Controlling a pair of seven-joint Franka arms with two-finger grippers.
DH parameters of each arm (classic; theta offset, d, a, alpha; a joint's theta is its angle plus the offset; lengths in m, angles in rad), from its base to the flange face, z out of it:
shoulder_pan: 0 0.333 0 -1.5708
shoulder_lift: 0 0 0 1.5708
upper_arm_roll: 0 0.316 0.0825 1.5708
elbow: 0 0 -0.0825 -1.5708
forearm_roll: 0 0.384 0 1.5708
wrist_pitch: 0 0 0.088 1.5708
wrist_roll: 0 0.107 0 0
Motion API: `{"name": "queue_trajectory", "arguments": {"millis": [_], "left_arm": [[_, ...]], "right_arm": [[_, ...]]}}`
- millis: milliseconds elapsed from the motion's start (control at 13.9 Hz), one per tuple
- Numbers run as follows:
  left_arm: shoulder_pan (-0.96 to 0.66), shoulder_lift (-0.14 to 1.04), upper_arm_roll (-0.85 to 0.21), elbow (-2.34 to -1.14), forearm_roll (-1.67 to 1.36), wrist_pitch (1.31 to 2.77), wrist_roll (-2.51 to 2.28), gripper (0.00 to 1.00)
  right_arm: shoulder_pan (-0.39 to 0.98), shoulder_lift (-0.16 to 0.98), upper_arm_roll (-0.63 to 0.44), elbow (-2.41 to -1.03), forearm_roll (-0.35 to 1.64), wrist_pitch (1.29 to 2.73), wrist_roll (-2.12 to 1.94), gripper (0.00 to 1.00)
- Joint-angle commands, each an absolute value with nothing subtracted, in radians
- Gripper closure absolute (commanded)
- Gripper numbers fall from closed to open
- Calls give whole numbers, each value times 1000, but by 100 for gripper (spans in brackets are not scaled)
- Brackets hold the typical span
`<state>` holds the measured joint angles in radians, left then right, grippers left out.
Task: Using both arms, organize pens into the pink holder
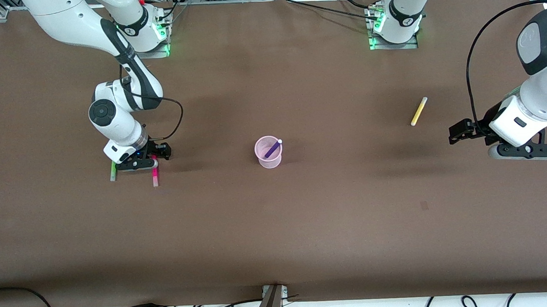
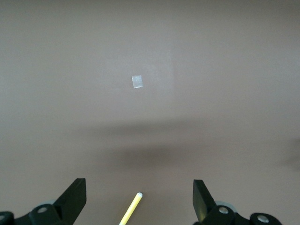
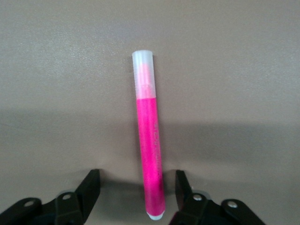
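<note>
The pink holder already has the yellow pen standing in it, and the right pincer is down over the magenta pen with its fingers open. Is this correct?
One detail is wrong: the front view shows the purple pen in the pink holder, not the yellow pen, which lies on the table toward the left arm's end. The right pincer is indeed open around the magenta pen.

Worktop (image 1: 305, 217): we see matt brown sheeting.
Pink holder (image 1: 268, 159): translucent plastic.
Magenta pen (image 3: 150, 150): we note glossy plastic, frosted cap.
Arms: glossy white shells.
</note>
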<state>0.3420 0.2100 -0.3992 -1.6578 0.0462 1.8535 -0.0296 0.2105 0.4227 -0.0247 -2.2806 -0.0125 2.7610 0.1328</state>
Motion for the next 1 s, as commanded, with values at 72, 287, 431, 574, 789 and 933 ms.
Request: {"name": "queue_trajectory", "arguments": {"millis": [72,287,431,574,789,933], "left_arm": [[354,184,-371,-1657,21,1864,5,0],[151,155,-151,-1657,12,1862,9,0],[97,134,-88,-1660,-32,1856,32,0],[-9,123,53,-1658,-99,1812,70,0],[-38,120,77,-1667,-117,1810,74,0],[-41,120,78,-1666,-104,1807,77,0]], "right_arm": [[198,411,-25,-2290,-11,2767,132,57],[196,411,-28,-2290,-11,2764,132,86],[190,407,-29,-2287,-11,2758,130,100],[190,396,-28,-2283,-9,2725,138,100],[196,348,-2,-2202,56,2512,192,100],[196,347,28,-2070,118,2287,242,100]]}}
